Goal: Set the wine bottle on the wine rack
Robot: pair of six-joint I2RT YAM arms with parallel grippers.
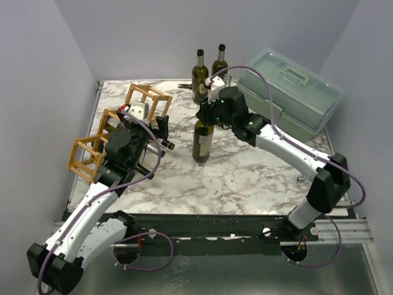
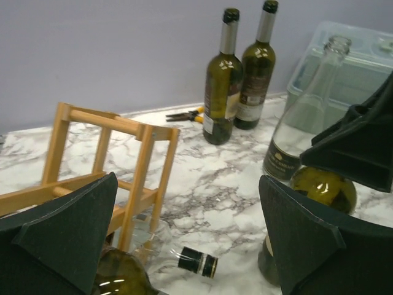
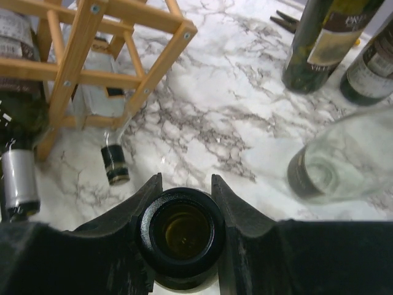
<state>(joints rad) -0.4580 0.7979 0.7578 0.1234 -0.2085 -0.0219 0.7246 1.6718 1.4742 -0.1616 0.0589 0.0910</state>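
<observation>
A dark green wine bottle (image 1: 201, 140) stands upright in the middle of the marble table. My right gripper (image 1: 209, 112) is shut on its neck; in the right wrist view the open mouth (image 3: 181, 230) sits tight between the two fingers. The wooden lattice wine rack (image 1: 146, 100) stands at the left, also in the left wrist view (image 2: 144, 153) and the right wrist view (image 3: 92, 49). A clear bottle with a black cap (image 3: 115, 165) and a green bottle (image 3: 18, 178) lie in its lower cells. My left gripper (image 1: 161, 129) is open and empty beside the rack (image 2: 190, 246).
Two dark green bottles (image 1: 199, 72) (image 1: 220, 61) stand at the back by the wall. An upright clear bottle (image 2: 307, 117) stands next to the held one. A pale green toolbox (image 1: 288, 92) fills the back right. Pliers (image 2: 187, 114) lie near the back bottles.
</observation>
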